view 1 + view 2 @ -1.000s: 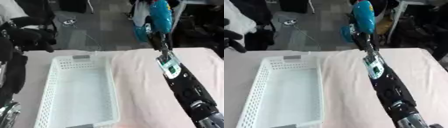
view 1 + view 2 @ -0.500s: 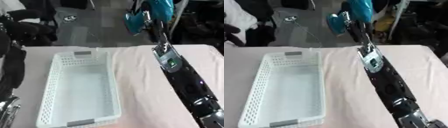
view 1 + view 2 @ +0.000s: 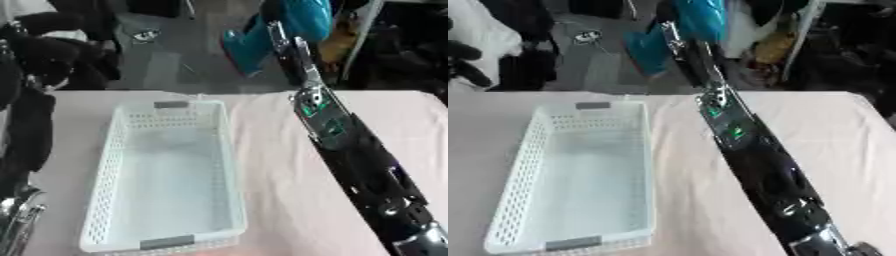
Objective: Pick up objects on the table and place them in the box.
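A teal object (image 3: 262,42) hangs above the floor just past the table's far edge, level with the basket's far right corner. My right hand (image 3: 287,37) is shut on it, at the end of the long black arm (image 3: 350,145) that runs up from the lower right. What the object is I cannot make out. The white lattice box (image 3: 166,175) lies lengthwise at centre left, with nothing inside. My left arm (image 3: 26,130) rises along the left edge, and its hand (image 3: 48,52) shows as a dark blurred shape beyond the table's far left corner.
A pale pink cloth (image 3: 271,180) covers the table. Beyond the far edge lie a grey floor, dark bags (image 3: 79,30) and a yellow item (image 3: 772,47). Bare cloth stretches to the right of my right arm (image 3: 833,135).
The camera has tilted, so the whole picture has shifted. My right hand with the teal object has swung left, nearer the box's far end. The box stays empty.
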### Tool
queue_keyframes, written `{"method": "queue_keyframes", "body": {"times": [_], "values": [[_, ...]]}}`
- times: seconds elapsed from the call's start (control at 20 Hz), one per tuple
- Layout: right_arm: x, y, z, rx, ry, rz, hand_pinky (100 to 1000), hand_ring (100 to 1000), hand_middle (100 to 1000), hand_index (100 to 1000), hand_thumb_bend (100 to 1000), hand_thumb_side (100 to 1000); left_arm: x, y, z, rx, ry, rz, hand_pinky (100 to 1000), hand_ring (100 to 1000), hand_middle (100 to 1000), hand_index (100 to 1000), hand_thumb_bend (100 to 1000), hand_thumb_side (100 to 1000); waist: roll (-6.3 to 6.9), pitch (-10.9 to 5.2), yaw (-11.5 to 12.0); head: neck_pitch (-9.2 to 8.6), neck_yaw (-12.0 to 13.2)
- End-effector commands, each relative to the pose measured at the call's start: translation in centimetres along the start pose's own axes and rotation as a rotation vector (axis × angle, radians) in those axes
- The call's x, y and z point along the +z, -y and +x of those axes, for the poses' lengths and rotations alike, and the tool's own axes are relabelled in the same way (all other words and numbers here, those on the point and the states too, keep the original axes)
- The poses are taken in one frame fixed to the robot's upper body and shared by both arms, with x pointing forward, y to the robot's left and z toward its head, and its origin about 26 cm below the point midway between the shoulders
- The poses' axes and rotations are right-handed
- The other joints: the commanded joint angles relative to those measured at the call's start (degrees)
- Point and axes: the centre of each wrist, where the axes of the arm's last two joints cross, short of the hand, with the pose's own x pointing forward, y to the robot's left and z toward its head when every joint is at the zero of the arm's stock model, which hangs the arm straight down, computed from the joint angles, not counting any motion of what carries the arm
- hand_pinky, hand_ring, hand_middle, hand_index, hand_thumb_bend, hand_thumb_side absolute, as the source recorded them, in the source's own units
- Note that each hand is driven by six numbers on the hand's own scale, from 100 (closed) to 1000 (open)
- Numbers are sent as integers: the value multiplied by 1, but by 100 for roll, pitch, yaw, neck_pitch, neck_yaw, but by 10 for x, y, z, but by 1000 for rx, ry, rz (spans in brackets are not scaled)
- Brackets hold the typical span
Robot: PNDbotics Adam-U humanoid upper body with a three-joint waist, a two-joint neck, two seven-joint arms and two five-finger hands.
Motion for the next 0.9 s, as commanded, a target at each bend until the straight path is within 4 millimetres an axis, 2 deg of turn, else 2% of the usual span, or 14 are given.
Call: {"method": "queue_keyframes", "body": {"times": [0.05, 0.55, 0.9], "values": [[-13, -9, 12, -53, 35, 23, 100, 100, 100, 137, 100, 976, -8, -2, 6, -2, 36, 7, 495, 621, 742, 667, 185, 824, 24, -107, 13, -19, 4], [-3, -52, 12, -152, 9, 75, 100, 100, 100, 136, 100, 976, -12, 0, 6, 6, 54, 10, 498, 622, 742, 667, 186, 824, 38, -67, 58, -23, 23], [10, -78, 11, -116, 28, 125, 100, 100, 100, 140, 100, 988, -14, 1, 7, 13, 71, 10, 503, 624, 742, 667, 186, 824, 55, -43, 69, 65, -14]]}}
